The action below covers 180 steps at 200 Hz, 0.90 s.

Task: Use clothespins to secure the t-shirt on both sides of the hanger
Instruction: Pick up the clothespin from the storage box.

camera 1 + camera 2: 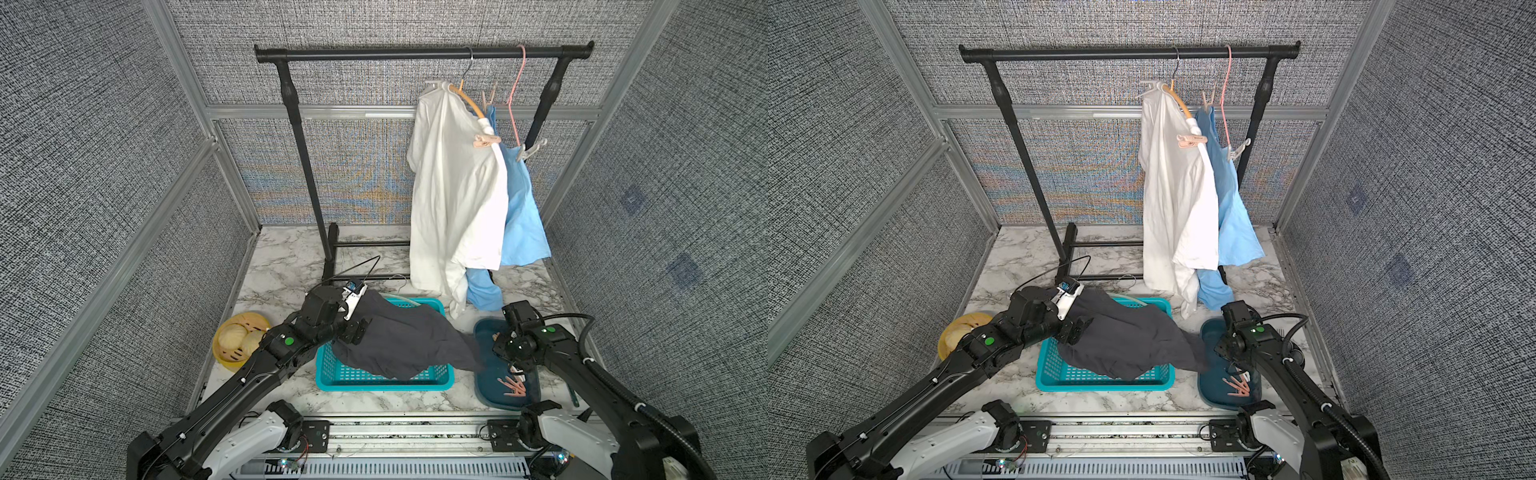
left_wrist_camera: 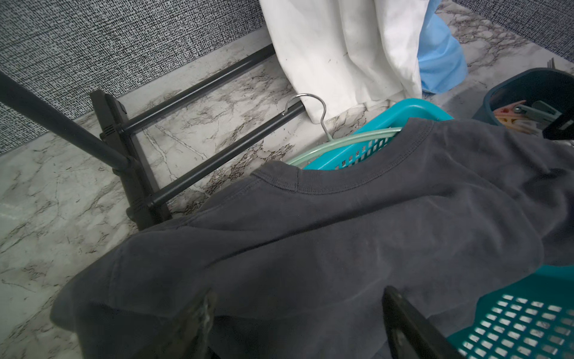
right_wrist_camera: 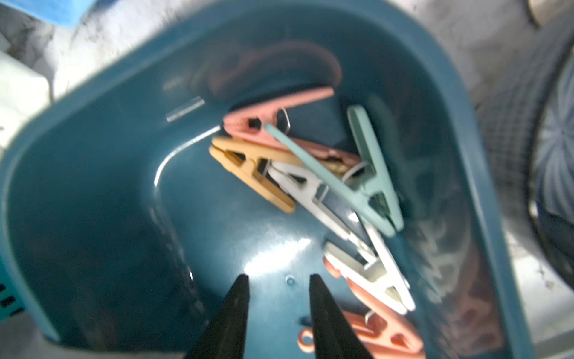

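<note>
Top view: dark t-shirt lay draped over teal basket, near centre of tabletop; left claw at its left shoulder. Clothespins lay in blue tub, near right.

Left wrist: left claw spread wide, released, over limp soft cloth; green hanger peeked from collar.

Right wrist: right claw parted, empty, above tub floor, beside clothespins. These looked light, stiff, slick and tangled; probably best pinched across tail ends.

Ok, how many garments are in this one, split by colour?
white shirt, hanging on the rail: 1
light blue garment, hanging behind it: 1
dark grey t-shirt, draped over the teal basket: 1
Total: 3
</note>
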Available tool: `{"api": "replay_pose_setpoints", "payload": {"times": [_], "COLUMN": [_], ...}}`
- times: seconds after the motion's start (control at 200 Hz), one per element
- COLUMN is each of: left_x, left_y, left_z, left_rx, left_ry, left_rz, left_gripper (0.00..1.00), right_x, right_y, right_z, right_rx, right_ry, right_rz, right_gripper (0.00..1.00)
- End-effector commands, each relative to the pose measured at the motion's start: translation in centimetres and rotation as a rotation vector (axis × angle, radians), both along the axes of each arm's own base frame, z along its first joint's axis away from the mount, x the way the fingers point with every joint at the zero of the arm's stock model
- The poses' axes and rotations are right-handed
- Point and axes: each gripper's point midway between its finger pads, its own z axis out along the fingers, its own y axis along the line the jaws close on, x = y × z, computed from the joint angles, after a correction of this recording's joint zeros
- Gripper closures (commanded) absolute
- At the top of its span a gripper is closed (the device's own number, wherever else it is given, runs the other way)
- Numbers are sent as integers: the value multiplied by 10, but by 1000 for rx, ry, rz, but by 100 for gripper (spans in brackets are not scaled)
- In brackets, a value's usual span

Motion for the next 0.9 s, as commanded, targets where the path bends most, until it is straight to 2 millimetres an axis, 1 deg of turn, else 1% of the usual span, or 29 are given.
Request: {"api": "replay_pose_setpoints", "payload": {"times": [0.0, 0.045, 0.12, 0.17, 0.315, 0.39, 0.44, 0.55, 0.635, 0.826, 0.896], "left_x": [3, 3, 3, 3, 2, 1, 1, 0, 0, -1, 0], "left_y": [-3, -2, -2, -2, -1, -1, -1, -2, -2, -2, -2], "left_z": [8, 6, 5, 4, 3, 4, 4, 4, 4, 4, 4], "left_rx": [-19, -17, -14, -11, -6, -10, -13, -19, -25, -25, -24], "left_ry": [-40, -40, -42, -40, -44, -50, -51, -56, -56, -61, -62], "left_rz": [-9, -10, -11, -14, -17, -21, -22, -25, -27, -29, -27], "left_gripper": [16, 16, 16, 16, 16, 16, 16, 16, 16, 16, 16], "right_x": [12, 12, 11, 11, 16, 20, 21, 23, 25, 18, 12], "right_y": [-2, -7, -18, -22, -26, -24, -24, -17, -7, 9, 10], "right_z": [2, 1, -1, -4, -10, -12, -16, -27, -29, -23, -19], "right_rx": [-28, -56, -115, -124, -123, -99, -88, -28, 24, 95, 86], "right_ry": [-23, -14, 0, 7, -2, -12, -9, 9, 6, -1, -8], "right_rz": [13, 9, 0, 0, -7, -10, -18, -20, -11, 9, 14], "right_gripper": [65, 65, 61, 59, 49, 46, 45, 45, 45, 53, 55]}}
